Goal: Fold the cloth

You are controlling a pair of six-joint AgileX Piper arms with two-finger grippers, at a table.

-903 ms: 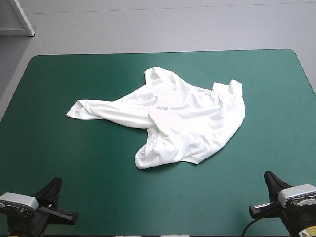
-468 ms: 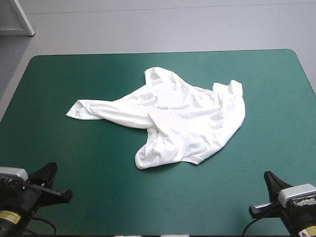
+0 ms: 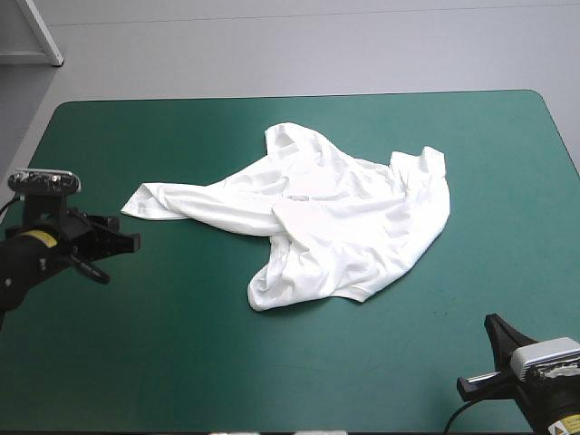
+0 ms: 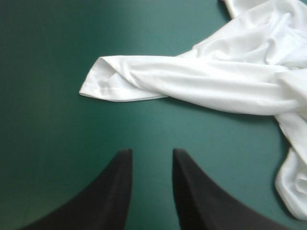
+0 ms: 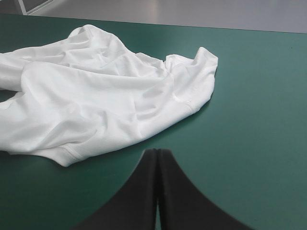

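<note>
1. Nearest, at the near right corner of the bench (image 3: 181, 362), the right hand (image 5: 157, 152) sits low. Its two black fingers are pressed together into one point and hold nothing. The near edge of the T-shirt (image 3: 344, 217) lies ahead of it, apart.
2. At the left side of the bench, the left hand (image 4: 152, 152) hangs over the teal-green cover. Its fingers stand apart with a narrow gap and nothing is between them. It points toward the cloth.
3. Just ahead of the left hand, not touching it, lies a tongue of cloth (image 4: 96, 84) with a stitched end. It stretches out from the heap toward the left edge.
4. I judge that the step in hand is the reach for this tongue, in order to spread the garment first.
   - The fingers should probably open wider before they go down.
   - They should close on the stitched end only, because the cloth is rolled there and a deep bite may catch several layers.
   - The pull should then go outward and slowly.
5. The T-shirt is a white crumpled heap around the middle of the bench, a little to the right. Its layers are twisted over each other and no fold is made yet.
6. Farthest, the far right corner (image 3: 433, 159) looks like a good place for the right hand to hold against the pull.
</note>
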